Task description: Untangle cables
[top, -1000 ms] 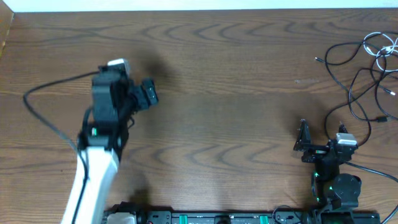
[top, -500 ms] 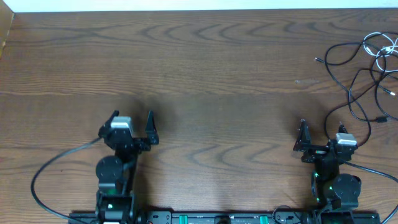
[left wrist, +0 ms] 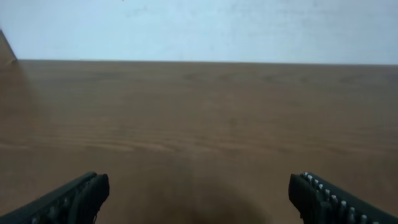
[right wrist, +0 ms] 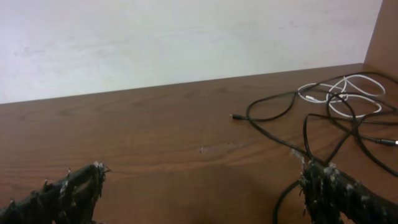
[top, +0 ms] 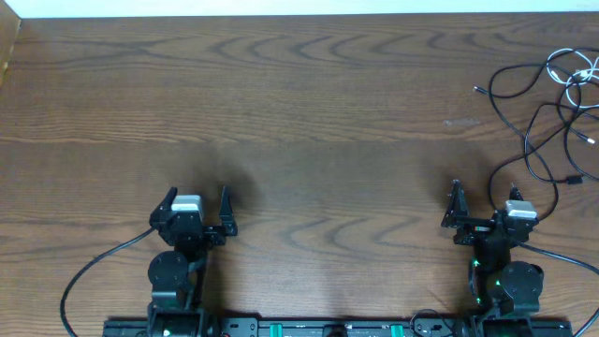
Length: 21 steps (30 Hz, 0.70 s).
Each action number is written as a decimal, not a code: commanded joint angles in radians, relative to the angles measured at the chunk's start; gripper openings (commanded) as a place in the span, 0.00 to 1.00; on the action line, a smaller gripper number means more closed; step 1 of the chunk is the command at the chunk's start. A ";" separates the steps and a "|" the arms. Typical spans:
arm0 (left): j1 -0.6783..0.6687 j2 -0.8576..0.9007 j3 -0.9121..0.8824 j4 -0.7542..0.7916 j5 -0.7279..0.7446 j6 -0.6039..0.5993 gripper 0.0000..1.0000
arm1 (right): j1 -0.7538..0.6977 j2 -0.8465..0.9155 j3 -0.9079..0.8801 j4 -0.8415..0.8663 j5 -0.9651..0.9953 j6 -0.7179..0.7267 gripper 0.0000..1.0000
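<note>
The cables lie tangled at the table's far right: thin black cords [top: 538,117] loop together with one white cord [top: 578,77]. In the right wrist view the black cords [right wrist: 292,102] and the white cord [right wrist: 339,99] lie ahead to the right, one black loop running by the right fingertip. My right gripper [top: 482,201] is open and empty, near the front edge, just short of the tangle. My left gripper [top: 197,201] is open and empty at the front left, far from the cables. Its view shows only bare wood between the fingers [left wrist: 74,199].
The wooden table [top: 299,112] fills the view, with a pale wall beyond its far edge [right wrist: 186,37]. Thick black arm cables trail at the front left [top: 94,267] and front right [top: 562,257].
My left arm has drawn back from the middle left of the table to the front edge and settled low, gripper open. The right arm and the cables have not moved.
</note>
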 commanded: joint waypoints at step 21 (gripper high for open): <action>0.004 -0.109 -0.001 -0.095 -0.021 0.021 0.98 | 0.006 -0.006 -0.001 -0.003 0.000 0.011 0.99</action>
